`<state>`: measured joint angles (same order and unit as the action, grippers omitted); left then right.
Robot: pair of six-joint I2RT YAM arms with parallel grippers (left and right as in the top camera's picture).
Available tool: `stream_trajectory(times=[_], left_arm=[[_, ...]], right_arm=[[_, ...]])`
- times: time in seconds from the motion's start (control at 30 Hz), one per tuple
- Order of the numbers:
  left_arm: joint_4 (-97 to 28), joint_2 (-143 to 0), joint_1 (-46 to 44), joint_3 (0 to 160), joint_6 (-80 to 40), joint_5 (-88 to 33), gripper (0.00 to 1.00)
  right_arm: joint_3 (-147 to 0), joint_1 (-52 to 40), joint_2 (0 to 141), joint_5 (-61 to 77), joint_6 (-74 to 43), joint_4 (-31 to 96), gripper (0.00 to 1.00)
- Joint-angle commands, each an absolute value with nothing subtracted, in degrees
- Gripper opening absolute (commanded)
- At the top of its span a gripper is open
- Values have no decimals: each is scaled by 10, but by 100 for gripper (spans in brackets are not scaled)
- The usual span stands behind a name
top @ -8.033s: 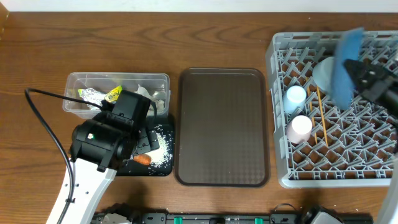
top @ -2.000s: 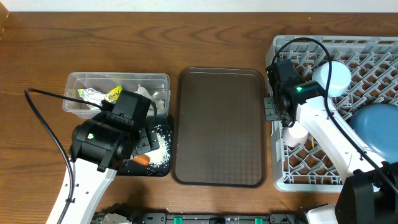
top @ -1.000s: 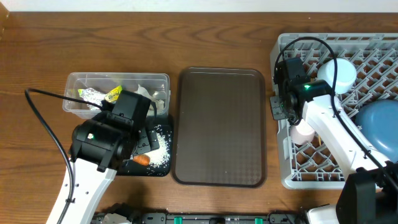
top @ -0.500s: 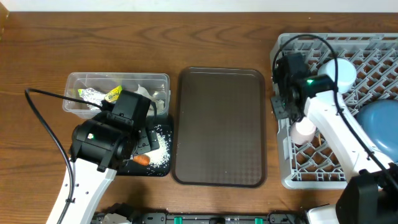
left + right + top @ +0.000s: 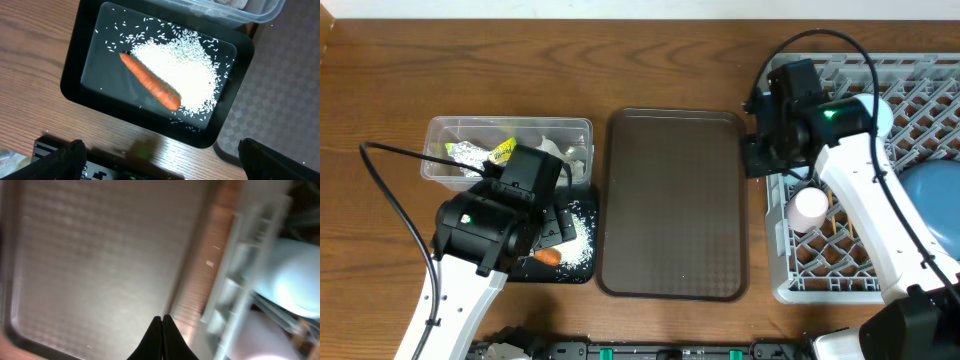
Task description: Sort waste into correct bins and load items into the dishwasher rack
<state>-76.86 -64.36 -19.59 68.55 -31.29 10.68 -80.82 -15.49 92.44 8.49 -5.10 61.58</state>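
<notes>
Two arms are reaching over the wooden table (image 5: 620,60). Reading the overhead view as a dial centred on the brown serving tray (image 5: 675,205), the dishwasher rack (image 5: 840,275) is sitting at 3 o'clock. The clear tub (image 5: 510,123) is sitting at 10 o'clock and the black tray (image 5: 532,272) at 8 o'clock, just below the tub.

The left gripper (image 5: 160,150) is hanging above the black tray with its fingers spread wide and nothing between them. In the left wrist view, the carrot (image 5: 150,89) is lying slantwise on that tray, running from 10 o'clock to 4 o'clock. Its lower half is resting on the heap of rice (image 5: 190,70), with loose grains scattering around it. The tub is holding the silver and yellow-green wrapper (image 5: 485,152) at its 9 o'clock end and the crumpled tissues (image 5: 558,148) toward 3 o'clock.

The right gripper (image 5: 162,322) is hovering over the brown serving tray's 3 o'clock rim, just beside the rack's wall. Its fingers are pressed together and pinching nothing. Inside the rack, the pink cup (image 5: 810,205) is standing near the 9 o'clock side. The blue plate (image 5: 932,195) is leaning at the 3 o'clock side, running out of frame. The bowl (image 5: 882,112) is peeking out from behind the right arm near 12 o'clock. The right wrist view is too blurred to name the pale shapes in the rack.
</notes>
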Motion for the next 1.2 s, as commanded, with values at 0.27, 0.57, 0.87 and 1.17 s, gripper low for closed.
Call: stream_trajectory(times=[0.27, 0.57, 0.87, 1.17], left_arm=[[-771, -644, -193, 684, -311, 110, 100], [-771, -644, -193, 684, -311, 110, 100], [-771, -644, -193, 684, -311, 110, 100], [-771, -644, -193, 684, -311, 110, 100]], right_arm=[[-642, -192, 927, 130, -124, 465, 1], [-593, -242, 927, 0, -152, 430, 1], [-561, -273, 930, -60, -184, 404, 1], [-513, -282, 930, -94, -189, 354, 1]])
